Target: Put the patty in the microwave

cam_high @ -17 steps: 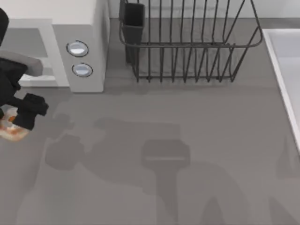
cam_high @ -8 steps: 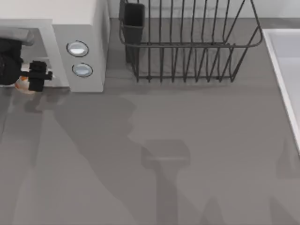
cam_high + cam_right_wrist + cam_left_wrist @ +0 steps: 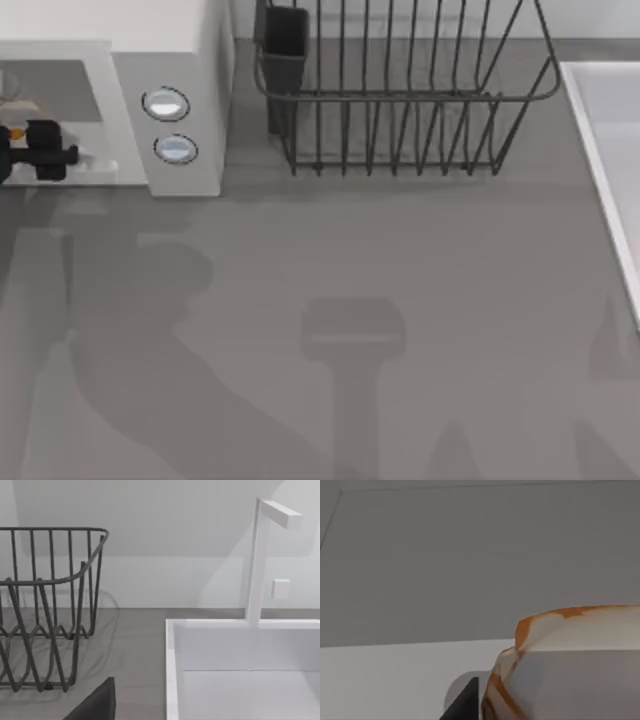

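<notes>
At the microwave (image 3: 180, 60) mouth, left gripper (image 3: 35, 150) half-hides the patty (image 3: 570, 665).

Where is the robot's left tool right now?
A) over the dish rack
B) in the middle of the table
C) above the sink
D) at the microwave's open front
D. In the top view the left tool sits at the open mouth of the microwave, with the patty beside it.
</notes>
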Controlling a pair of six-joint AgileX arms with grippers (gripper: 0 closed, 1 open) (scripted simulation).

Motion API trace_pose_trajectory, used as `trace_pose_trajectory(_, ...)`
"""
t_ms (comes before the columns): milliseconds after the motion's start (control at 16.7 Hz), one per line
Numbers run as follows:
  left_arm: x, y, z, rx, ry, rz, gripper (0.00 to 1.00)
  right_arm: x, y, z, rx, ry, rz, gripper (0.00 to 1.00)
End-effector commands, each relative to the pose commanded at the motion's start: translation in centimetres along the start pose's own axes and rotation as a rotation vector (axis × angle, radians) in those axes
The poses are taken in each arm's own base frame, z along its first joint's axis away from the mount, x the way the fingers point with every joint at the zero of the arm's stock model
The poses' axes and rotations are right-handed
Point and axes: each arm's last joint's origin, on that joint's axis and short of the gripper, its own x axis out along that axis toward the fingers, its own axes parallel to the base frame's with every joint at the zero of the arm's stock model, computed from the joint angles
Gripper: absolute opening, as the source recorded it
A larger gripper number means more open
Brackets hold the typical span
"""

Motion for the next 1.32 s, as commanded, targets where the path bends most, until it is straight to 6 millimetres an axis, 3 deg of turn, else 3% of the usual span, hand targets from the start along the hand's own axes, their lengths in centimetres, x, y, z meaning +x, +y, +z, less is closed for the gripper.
trace_pose_trajectory(360,-1.7,0.8,-2.4,-0.023,-0.103,0.035,0.00,0.0,0.0,0.0,0.000,0.000,0.000,1.00)
trace_pose_trajectory(780,-1.4,0.7,-2.2,-0.018,-0.110,0.033,0.00,0.0,0.0,0.0,0.000,0.000,0.000,1.00)
trace_pose_trajectory(1020,0.8,1.0,-0.7,-0.014,-0.129,0.037,0.00,0.0,0.0,0.0,0.000,0.000,0.000,1.00)
trace_pose_trajectory(1320,5.4,1.5,1.9,-0.011,-0.158,0.042,0.00,0.0,0.0,0.0,0.000,0.000,0.000,1.00)
